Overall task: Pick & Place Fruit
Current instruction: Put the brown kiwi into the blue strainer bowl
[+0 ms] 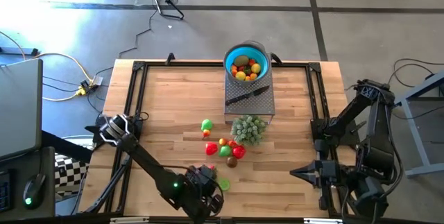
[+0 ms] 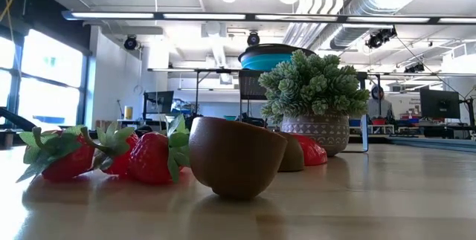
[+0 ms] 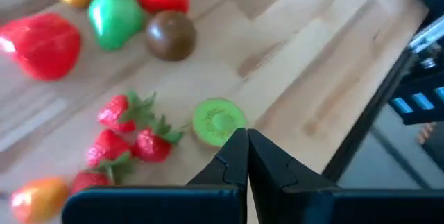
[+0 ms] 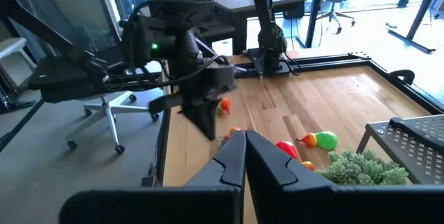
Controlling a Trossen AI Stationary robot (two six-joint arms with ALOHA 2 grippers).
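So, biggest first: we see the wooden surface [image 1: 173,99] w/ a black frame round it. At its far edge a metal mesh stand [image 1: 250,99] carries a blue bowl [image 1: 229,55] holding several of the fruit, plus a black-handled knife [image 1: 244,97] lying just in front of the bowl. Just beside the stand's near side sits a pale green bushy plant [image 1: 248,128]. Most loose fruit [image 1: 225,148] lies in a cluster on the surface next to the plant, red, green, orange & brown pcs, w/ a green-and-yellow one [image 1: 207,125] a bit apart. Left end effector [image 3: 247,156] hovers low at the near edge, fingers pressed shut, empty, tips just beside a green kiwi slice [image 3: 218,121] & some strawberries [image 3: 125,141]. Right end effector [image 4: 244,156] waits above the surface's right side, also closed, holding nothing.
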